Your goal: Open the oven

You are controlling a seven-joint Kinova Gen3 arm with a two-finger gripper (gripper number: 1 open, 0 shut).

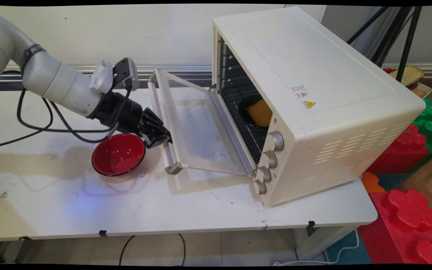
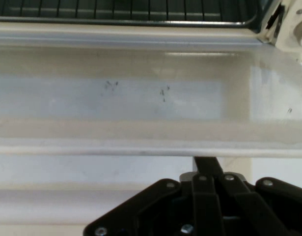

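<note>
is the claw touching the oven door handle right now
Cannot tell. In the main view the claw overlaps the door handle; the hand view shows the handle just beyond the linkage, contact hidden.

The gripper's (image 1: 162, 139) fingertips are hidden against the oven door handle (image 1: 159, 123) in the main view, and the hand view shows only its linkage. Beyond the gripper, inside the toaster oven (image 1: 313, 105), a dark plate (image 1: 246, 108) and an orange food piece (image 1: 261, 112) are partly hidden by the oven's front frame.
</note>
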